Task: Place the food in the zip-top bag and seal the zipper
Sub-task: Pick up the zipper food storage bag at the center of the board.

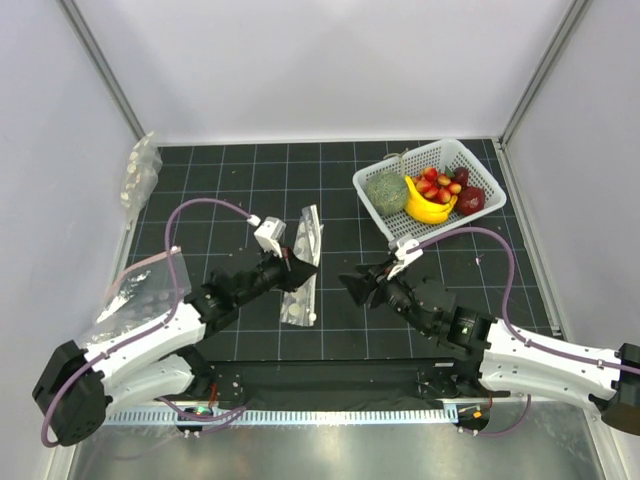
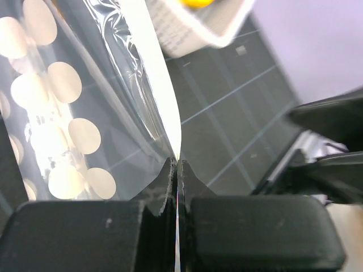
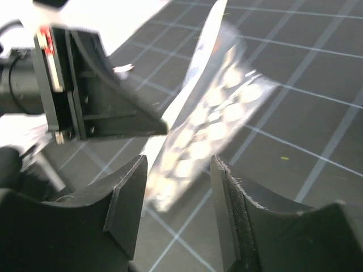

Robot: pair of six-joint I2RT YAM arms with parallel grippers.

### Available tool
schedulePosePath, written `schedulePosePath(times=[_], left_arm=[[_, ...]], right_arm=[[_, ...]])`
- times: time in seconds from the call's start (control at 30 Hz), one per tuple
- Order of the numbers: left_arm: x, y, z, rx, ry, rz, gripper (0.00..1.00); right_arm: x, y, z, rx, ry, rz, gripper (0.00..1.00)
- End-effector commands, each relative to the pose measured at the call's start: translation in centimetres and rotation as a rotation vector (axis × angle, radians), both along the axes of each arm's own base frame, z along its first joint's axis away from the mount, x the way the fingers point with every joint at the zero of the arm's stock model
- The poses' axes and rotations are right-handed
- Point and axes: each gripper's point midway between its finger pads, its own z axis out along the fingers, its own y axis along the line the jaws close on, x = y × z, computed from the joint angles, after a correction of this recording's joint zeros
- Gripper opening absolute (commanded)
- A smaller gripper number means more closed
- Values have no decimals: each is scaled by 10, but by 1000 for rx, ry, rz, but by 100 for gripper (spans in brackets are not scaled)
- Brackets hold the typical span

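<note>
The zip-top bag [image 1: 303,272], clear with white dots, stands up on edge off the black mat at mid-table. My left gripper [image 1: 297,264] is shut on its edge; in the left wrist view the jaws [image 2: 177,165] pinch the film and the dotted panel [image 2: 68,113] spreads to the left. I cannot pick out the zipper on its own. My right gripper [image 1: 352,284] is open just right of the bag, with nothing between its fingers; in the right wrist view the gripper [image 3: 178,173] faces the bag [image 3: 218,122]. The food [image 1: 438,184], small red fruits, lies in the white basket [image 1: 480,165].
The basket at the back right also holds a yellow banana [image 1: 426,209], a round green vegetable [image 1: 385,190] and a dark red item [image 1: 471,200]. Clear bags [image 1: 140,295] lie at the left wall [image 1: 140,170] and beside the left arm.
</note>
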Motion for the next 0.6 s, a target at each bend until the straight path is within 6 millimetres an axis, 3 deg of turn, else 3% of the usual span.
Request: schedulePosePath(times=[0.0,0.2,0.57], left_arm=[[-11,-13,63,-209,-167,-95,0],[-34,-18,82,-293,-228,-212,0],[-55,-27,92,-348,-250,-345,1]], right_arm=[[-19,25,28,113,-35,168,56],[-33,33,33,130,-57,261,65],[-39,31,40,161,-82,284,67]])
